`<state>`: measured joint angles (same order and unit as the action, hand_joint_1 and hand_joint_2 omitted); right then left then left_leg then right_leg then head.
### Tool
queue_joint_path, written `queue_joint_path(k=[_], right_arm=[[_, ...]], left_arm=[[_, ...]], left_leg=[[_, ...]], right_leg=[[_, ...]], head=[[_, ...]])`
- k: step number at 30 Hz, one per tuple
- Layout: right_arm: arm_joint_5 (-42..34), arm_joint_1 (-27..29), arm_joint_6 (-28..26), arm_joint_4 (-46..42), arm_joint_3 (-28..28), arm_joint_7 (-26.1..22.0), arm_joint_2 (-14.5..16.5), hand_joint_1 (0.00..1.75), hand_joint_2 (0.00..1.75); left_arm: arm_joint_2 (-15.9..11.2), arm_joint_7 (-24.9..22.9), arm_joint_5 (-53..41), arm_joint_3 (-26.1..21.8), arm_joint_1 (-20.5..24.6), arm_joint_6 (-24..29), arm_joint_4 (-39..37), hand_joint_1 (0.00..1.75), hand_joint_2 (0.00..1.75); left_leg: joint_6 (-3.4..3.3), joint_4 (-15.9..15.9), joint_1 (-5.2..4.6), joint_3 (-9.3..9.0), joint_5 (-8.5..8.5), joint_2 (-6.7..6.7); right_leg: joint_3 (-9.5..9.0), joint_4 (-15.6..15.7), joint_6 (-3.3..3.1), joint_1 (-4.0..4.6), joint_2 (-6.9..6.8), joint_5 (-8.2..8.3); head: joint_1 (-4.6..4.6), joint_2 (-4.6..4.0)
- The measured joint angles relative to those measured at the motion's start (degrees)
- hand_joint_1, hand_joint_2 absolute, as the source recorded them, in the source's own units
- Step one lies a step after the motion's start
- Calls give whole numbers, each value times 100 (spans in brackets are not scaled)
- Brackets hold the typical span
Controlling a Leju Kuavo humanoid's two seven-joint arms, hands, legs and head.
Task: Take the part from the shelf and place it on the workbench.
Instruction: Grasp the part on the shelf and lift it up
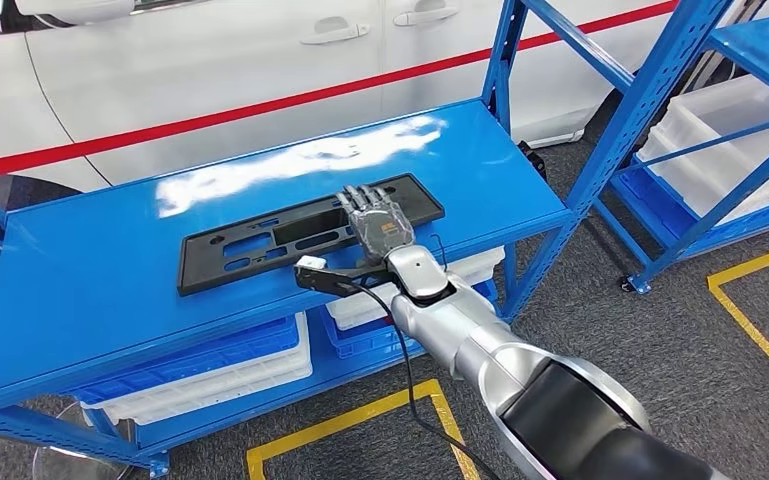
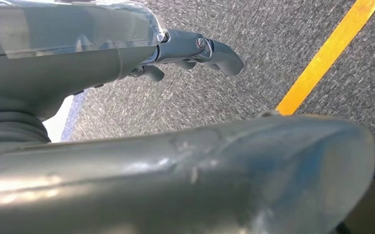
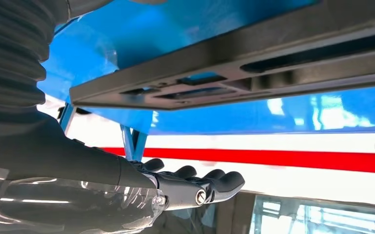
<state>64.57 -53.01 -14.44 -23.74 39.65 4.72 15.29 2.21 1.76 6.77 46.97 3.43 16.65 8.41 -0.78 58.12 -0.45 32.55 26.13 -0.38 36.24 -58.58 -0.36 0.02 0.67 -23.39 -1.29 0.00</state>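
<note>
Blue shelf (image 1: 90,270) top is carrying one flat black part (image 1: 260,240), lying lengthwise near its front edge.

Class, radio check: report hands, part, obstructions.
Right hand open, flat over black part. Left hand hanging over floor, empty. Part lies flat on blue shelf top. Nothing in the way.

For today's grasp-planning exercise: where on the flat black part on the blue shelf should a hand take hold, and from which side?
Probably the black part's near long edge, coming from the shelf's open front: it lies flat, thin and slotted, and the right hand hovers over that end.
</note>
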Motion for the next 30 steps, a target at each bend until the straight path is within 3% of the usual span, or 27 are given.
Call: queue_joint_path(k=[24, 30], right_arm=[[-49, 202, 310, 101, 0, 104, 35, 0, 175], [-100, 191, 364, 203, 0, 120, 122, 0, 175]], left_arm=[[0, 23, 25, 3, 2, -42, 0, 0, 0], [0, 289, 151, 4, 1, -122, 0, 0, 0]], left_leg=[[0, 0, 0, 1, 0, 0], [0, 0, 0, 1, 0, 0]], right_leg=[[1, 0, 0, 0, 1, 0], [1, 0, 0, 0, 1, 0]], head=[[0, 0], [0, 0]])
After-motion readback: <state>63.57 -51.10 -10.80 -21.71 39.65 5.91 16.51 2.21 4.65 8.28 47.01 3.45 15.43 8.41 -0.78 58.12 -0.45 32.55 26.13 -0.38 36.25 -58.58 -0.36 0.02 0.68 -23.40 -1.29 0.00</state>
